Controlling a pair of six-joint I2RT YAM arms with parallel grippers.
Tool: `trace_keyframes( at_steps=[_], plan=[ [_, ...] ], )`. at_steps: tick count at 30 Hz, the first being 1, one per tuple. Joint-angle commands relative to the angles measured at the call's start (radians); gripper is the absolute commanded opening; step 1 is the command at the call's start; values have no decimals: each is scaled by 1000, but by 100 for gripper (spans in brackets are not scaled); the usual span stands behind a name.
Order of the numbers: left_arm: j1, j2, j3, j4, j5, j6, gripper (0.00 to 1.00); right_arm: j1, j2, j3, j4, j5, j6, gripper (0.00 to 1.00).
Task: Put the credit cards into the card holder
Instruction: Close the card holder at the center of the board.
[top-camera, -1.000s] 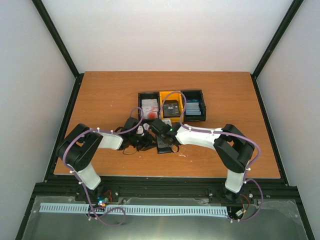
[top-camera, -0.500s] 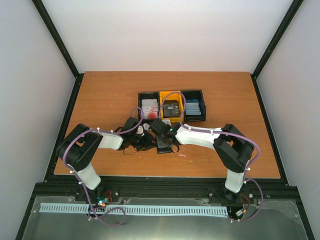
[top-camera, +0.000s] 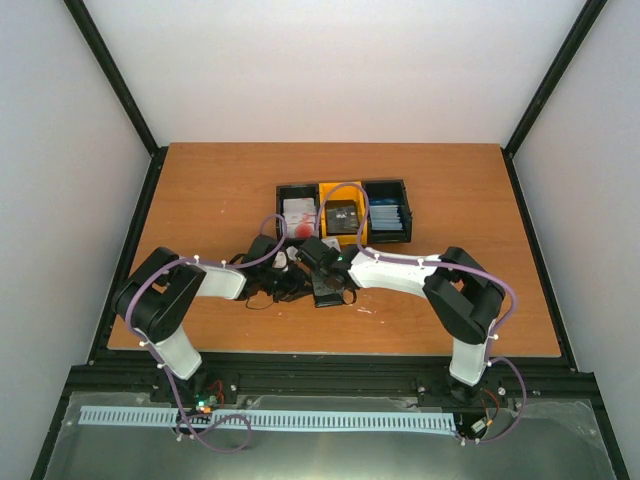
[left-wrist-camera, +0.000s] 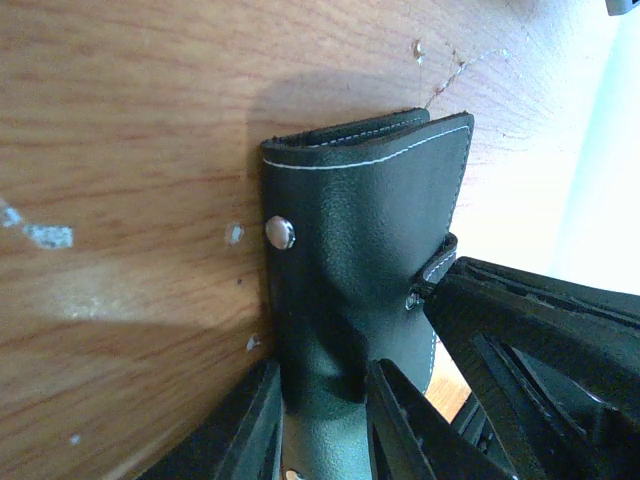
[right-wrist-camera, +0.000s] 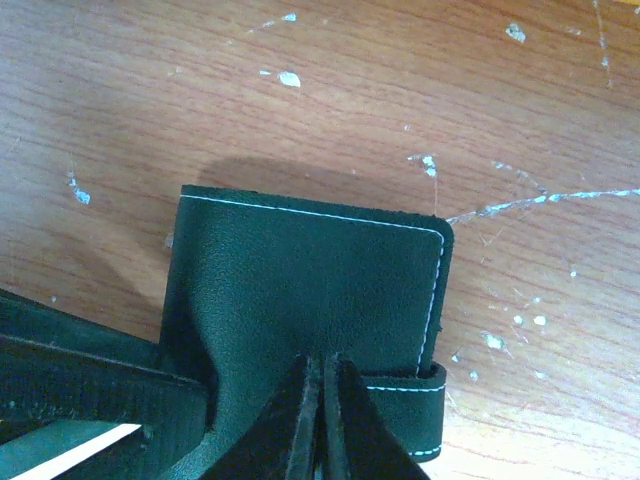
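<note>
Both hands are on the holder (top-camera: 326, 292), which lies folded shut on the table (top-camera: 220, 190) between the arms, just short of the bins. Through the left wrist view, my left hand (left-wrist-camera: 322, 410) straddles its left long edge, one finger beside it and the other over the cover. My right hand (right-wrist-camera: 322, 385) has its fingers pressed almost together on the small closing tab.

I judge the holder light and soft. The cover bends readily, so the whole thing will likely lift unless the left hand pins the lower half. The grained skin looks smooth enough to slide out of a shallow pinch. The free edge by the tab (right-wrist-camera: 400, 385) seems a better hold than the middle of the panel. I cannot see inside it.

Farther out, three bins stand touching in a row:

- The left bin (top-camera: 296, 187) is black and holds the white cards (top-camera: 298, 210), one with a red blotch showing.
- The yellow bin (top-camera: 323, 210) in the middle holds the grey cards (top-camera: 343, 217).
- The right bin (top-camera: 407, 215) is black and holds the blue cards (top-camera: 386, 217).

All the cards look thin, stiff and slick. They are stacked low between the walls, so I expect each must be taken by an edge and not from its face.
</note>
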Motion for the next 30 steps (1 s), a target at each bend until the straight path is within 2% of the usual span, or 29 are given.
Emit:
trace_keyframes(
  at_steps=[1,14,21,30],
  plan=[
    [4,24,-14,-81,-35,1,26,17,42,2,-1,-19,-1,3],
    [6,16,-17,-84,-44,-2,26,23,19,-41,11,-6,35,3],
    [6,20,-17,-82,-41,-2,26,23,-24,-30,-20,89,37,3],
    [6,21,-19,-82,-39,-1,26,23,-50,-35,-17,99,45,3]
  ],
)
